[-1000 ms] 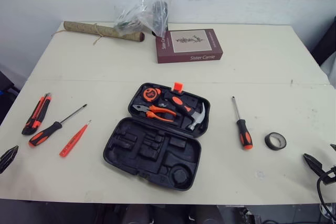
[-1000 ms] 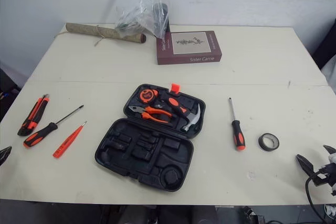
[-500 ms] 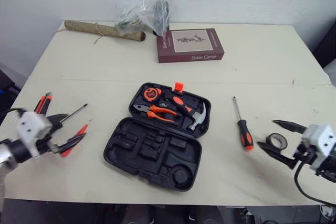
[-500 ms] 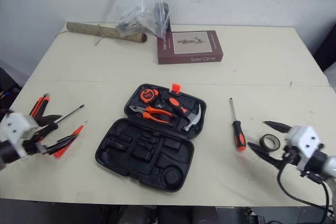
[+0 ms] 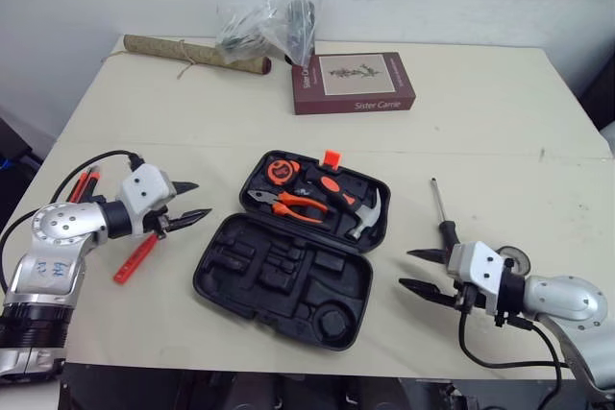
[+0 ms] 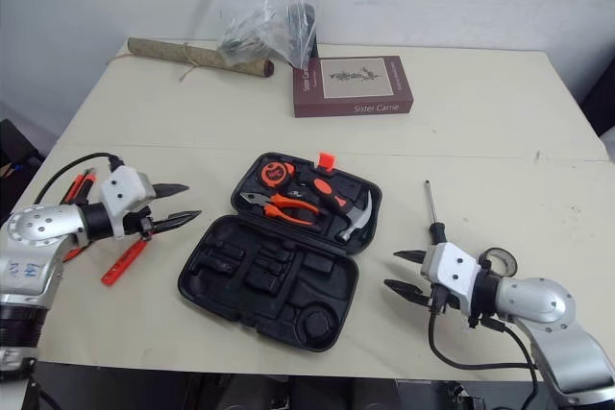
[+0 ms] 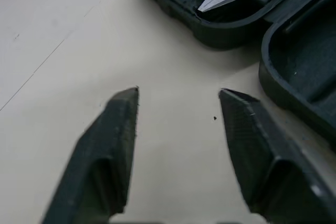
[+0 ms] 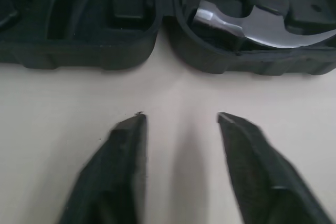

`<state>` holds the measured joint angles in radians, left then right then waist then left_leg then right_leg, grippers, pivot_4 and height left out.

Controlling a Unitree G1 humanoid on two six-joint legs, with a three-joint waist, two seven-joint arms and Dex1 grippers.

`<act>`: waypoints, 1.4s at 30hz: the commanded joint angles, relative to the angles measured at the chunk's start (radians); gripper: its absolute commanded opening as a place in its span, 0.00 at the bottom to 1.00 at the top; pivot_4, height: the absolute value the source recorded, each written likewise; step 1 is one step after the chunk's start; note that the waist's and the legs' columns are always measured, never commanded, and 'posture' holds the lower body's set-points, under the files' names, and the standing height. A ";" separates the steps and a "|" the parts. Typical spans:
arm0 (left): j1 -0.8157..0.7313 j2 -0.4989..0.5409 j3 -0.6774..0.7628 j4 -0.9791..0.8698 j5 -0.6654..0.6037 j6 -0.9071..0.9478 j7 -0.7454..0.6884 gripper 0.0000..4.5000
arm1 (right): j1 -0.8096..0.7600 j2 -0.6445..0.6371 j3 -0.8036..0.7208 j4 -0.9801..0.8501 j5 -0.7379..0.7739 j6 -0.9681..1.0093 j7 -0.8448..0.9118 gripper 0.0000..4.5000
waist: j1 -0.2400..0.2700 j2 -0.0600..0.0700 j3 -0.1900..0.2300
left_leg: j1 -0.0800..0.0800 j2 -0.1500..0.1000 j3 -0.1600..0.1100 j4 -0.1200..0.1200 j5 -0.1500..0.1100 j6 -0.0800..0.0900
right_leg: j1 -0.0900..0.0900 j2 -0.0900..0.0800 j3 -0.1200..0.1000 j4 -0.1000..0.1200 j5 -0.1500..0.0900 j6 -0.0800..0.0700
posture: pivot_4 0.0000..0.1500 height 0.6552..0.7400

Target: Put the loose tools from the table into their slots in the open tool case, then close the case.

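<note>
The right gripper [image 5: 407, 270] was low over the surface [image 5: 480, 122] near its front edge, toward the right side. Its fingers were apart and empty, aimed at the open tool case [image 5: 279, 277], with a strip of bare surface between the fingertips and the case wall. Just behind that gripper lay a screwdriver [image 5: 436, 204], its handle partly hidden, and a tape roll [image 5: 520, 256], neither of them between the fingers.

The case sat mid-surface. Its near half showed empty moulded slots, and its far half held pliers [image 5: 284, 205], a hammer [image 5: 362, 215] and a tape measure [image 5: 280, 171].

Toward the left edge, the left gripper [image 5: 197, 199] pointed at the case's left side. Its fingers were spread and held nothing, their tips just short of the case near the pliers. A red tester screwdriver [image 5: 135, 258] lay beside the wrist, outside the fingers. An orange-and-black handle [image 5: 84, 182] showed behind the arm.

Along the far edge were a book [image 5: 353, 83], a paper roll [image 5: 197, 53] and a plastic bag [image 5: 269, 21].
</note>
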<state>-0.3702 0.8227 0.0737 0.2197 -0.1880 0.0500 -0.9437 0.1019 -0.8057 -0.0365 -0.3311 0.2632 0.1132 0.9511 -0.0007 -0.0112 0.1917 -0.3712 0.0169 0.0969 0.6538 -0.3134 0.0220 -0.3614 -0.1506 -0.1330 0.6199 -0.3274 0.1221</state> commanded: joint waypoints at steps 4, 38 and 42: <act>-0.085 -0.064 -0.086 0.112 0.065 -0.045 -0.022 0.01 | -0.080 0.027 0.087 0.007 -0.084 0.069 -0.052 0.00 | 0.000 0.000 0.000 | -0.001 0.000 0.000 0.003 0.000 0.000 | 0.000 0.000 0.000 0.001 0.000 0.000 | 1.00 1.00; 0.162 -0.170 -0.062 -0.157 0.068 0.085 0.057 0.01 | -0.467 0.102 0.259 0.342 -0.190 -0.036 0.066 0.00 | -0.009 0.000 0.000 | 0.000 0.002 0.000 0.009 -0.002 0.001 | 0.002 0.000 0.001 0.003 0.000 0.000 | 1.00 1.00; 0.167 -0.167 -0.061 -0.162 0.068 0.088 0.069 0.01 | -0.505 0.102 0.276 0.410 -0.213 -0.079 0.089 0.00 | -0.010 0.000 0.000 | 0.001 0.003 0.000 0.009 -0.001 0.001 | 0.002 0.000 0.001 0.003 0.000 0.000 | 1.00 1.00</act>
<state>-0.2243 0.6548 0.0236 0.0516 -0.1267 0.1209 -0.8812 -0.3897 -0.7073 0.2370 0.0461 0.0764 0.0468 1.0448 -0.0102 -0.0115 0.1913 -0.3705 0.0197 0.0965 0.6625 -0.3148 0.0232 -0.3590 -0.1507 -0.1320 0.6225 -0.3271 0.1218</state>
